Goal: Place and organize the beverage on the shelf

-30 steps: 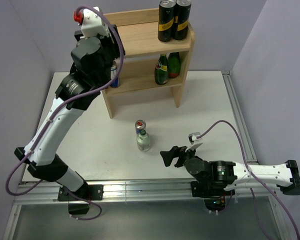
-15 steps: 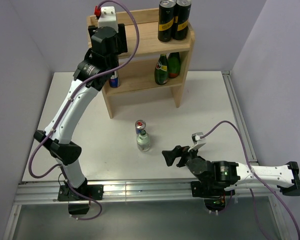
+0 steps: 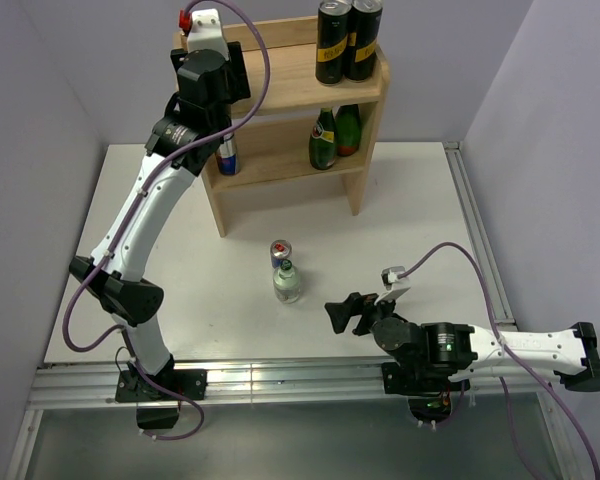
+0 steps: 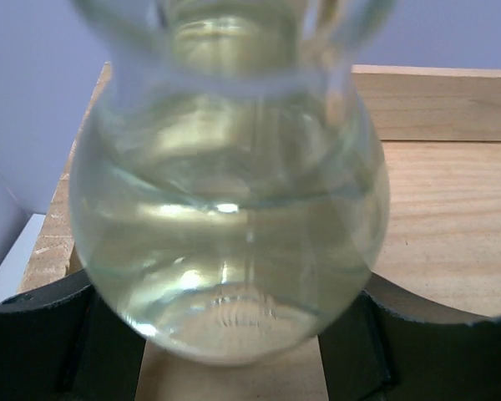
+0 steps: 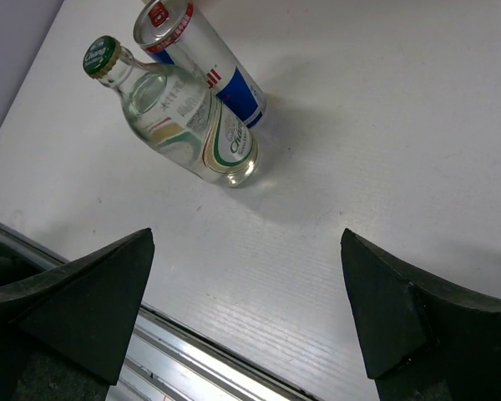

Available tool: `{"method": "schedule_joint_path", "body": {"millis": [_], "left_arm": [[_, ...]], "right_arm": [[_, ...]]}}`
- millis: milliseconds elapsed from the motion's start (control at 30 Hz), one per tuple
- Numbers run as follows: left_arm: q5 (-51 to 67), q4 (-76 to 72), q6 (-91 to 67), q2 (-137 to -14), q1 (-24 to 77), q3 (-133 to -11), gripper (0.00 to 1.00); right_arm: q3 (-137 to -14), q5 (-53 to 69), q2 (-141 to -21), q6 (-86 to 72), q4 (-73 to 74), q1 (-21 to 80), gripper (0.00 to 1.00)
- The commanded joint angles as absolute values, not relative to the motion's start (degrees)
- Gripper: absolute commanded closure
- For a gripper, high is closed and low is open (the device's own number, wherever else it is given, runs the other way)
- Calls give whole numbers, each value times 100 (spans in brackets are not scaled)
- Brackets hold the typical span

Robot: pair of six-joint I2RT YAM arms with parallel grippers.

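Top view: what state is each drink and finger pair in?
Left fingers: shut on clear glass bottle.
Right fingers: open.
Green-capped clear bottle, table: upright.
Blue-silver can beside it: upright.
Other blue-silver can, lower shelf: upright.
Two dark-green glass bottles: upright.
Two black cans, top shelf: upright.

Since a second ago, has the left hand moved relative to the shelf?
Yes. The left hand, gripping a clear bottle, has shifted right and away, from left of the shelf to over its top board's left end.

Probably robotics lab: white table (image 3: 220, 290) on aluminium rail frame (image 3: 280, 375), bare lilac partition walls (image 3: 40, 90).
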State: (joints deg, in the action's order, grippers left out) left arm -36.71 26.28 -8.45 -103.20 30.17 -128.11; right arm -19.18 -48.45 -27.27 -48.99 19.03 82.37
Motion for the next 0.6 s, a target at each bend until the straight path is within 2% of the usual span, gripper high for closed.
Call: {"method": "schedule_joint_path", "body": {"millis": [0,67,100,200,267,300,400,567], "left_arm": [[-4051,1960,-791,-9949,2742,-12779,94],[-4139,1960,-747,-9975,2716,-12797,87],[-4148,1969,-721,-9984,2716,-12797,76],[-4157,1942,-695,-10002,2716,-12762,53],[-4140,1925,-694,-10002,2716,-12727,44],[-4140,1925,-677,-9976,2716,-12692,34],[-4140,1899,-677,-9976,2716,-12656,24],[-4113,1925,-659,-10002,2716,-12656,19]], "right_arm": [[-1978,-5045,-2795,-4948,1890,8271,0],[-1986,-5054,-2804,-4940,1881,8271,0],[-1995,-5054,-2795,-4939,1890,8271,0],[-2004,-5045,-2804,-4948,1898,8271,0],[-2013,-5045,-2795,-4957,1925,8279,0],[-2013,-5045,-2804,-4974,1942,8279,0],[-2021,-5054,-2777,-4983,1969,8279,0],[-1995,-5054,-2725,-5010,2039,8279,0]]}}
